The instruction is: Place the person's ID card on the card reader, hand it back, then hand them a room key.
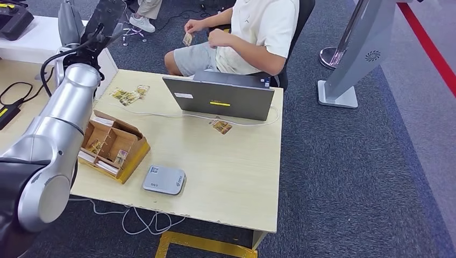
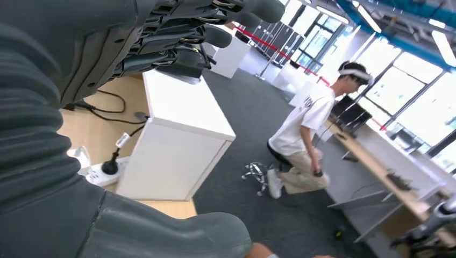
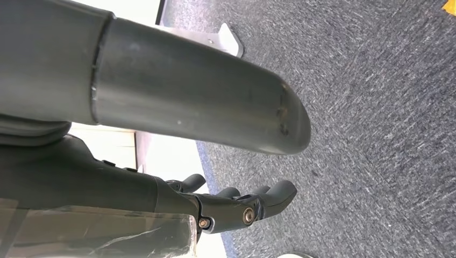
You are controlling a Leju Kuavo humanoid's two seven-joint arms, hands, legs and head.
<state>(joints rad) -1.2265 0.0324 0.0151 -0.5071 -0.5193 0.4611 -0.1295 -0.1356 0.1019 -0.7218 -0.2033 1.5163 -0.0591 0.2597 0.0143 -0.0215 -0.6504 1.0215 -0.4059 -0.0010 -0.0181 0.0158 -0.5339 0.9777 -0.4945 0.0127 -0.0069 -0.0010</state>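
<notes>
Grey left robot hand (image 1: 105,21), raised w/ fingers apart and empty, is the nearer one to the ID card (image 1: 187,38), which the person (image 1: 247,35) holds beyond the worktop (image 1: 231,177); right robot hand (image 3: 236,207) hangs, open too.

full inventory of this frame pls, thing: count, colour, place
Table: 1, light wood, centre.
Laptop: 1, grey, lid towards camera, table's far edge.
Card reader: 1, grey, table's near edge.
Card organiser box: 1, wooden, compartments holding cards, table's left side.
Loose cards: small cluster, patterned, far left of table.
Single card: 1, patterned, on the table just in front of the laptop.
Seated person: 1, white shirt, behind the laptop, holding a card.
White cabinet: 1, left of table.
Grey stand: 1, on the carpet, right.
Left hand: dark fingers apart, raised, holding nothing.
Right hand: hanging over the carpet, holding nothing.
</notes>
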